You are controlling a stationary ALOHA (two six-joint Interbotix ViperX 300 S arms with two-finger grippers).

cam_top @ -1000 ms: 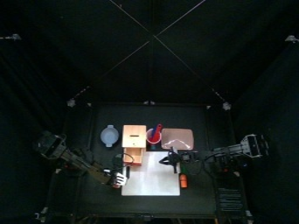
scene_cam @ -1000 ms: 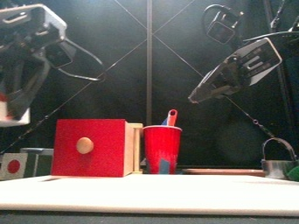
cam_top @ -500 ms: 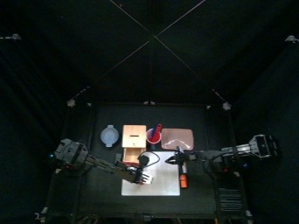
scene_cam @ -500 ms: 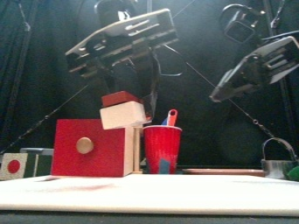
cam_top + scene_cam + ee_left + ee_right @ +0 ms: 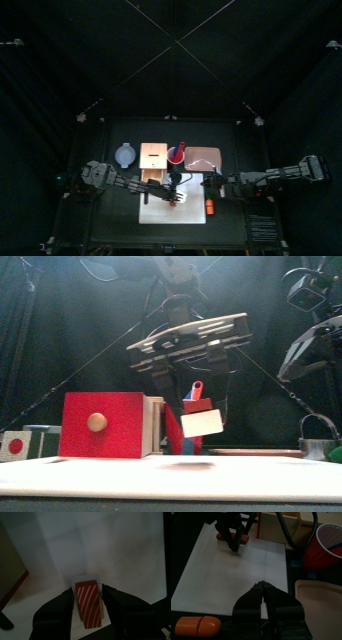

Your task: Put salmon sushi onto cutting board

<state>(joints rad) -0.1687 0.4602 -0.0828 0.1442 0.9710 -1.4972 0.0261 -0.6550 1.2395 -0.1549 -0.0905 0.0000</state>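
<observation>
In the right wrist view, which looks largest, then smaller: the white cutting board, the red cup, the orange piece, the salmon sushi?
1. white cutting board
2. red cup
3. orange piece, though it lies nearest the camera
4. salmon sushi, far off and half hidden by the left gripper

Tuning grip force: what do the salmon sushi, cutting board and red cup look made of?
Salmon sushi: likely hard plastic toy; red top with painted pale stripes, blocky white base in the front view. Cutting board: looks like matte white plastic, flat and smooth. Red cup: thin glossy plastic by the look, red outside, white inside, rolled rim.
</observation>
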